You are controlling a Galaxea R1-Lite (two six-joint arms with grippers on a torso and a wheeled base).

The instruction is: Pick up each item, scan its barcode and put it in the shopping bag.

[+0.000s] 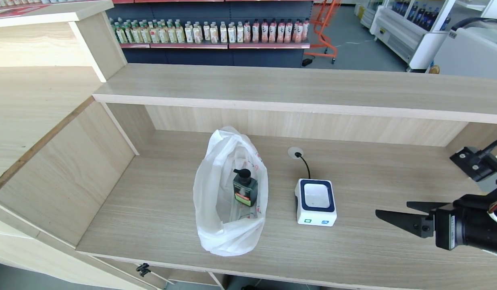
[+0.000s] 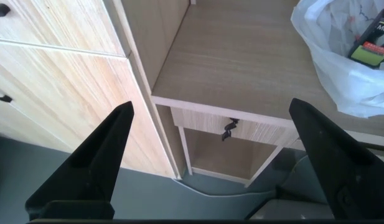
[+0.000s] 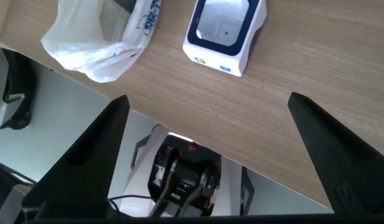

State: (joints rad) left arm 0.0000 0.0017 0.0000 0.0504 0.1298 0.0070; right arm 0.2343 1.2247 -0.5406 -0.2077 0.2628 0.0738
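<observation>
Well, the white shopping bag point(image 1: 210, 201) stands open at the centre of the head view on the wooden counter point(image 1: 373, 249), with a dark pump bottle point(image 1: 244, 188) inside it. Just right of the bag, not touching it, sits the white scanner point(image 1: 316, 201). At the frame's right edge the right gripper point(image 1: 392, 208) hangs with fingers spread, holding nothing. The left gripper point(image 2: 210, 104) is likewise spread wide and empty.
</observation>
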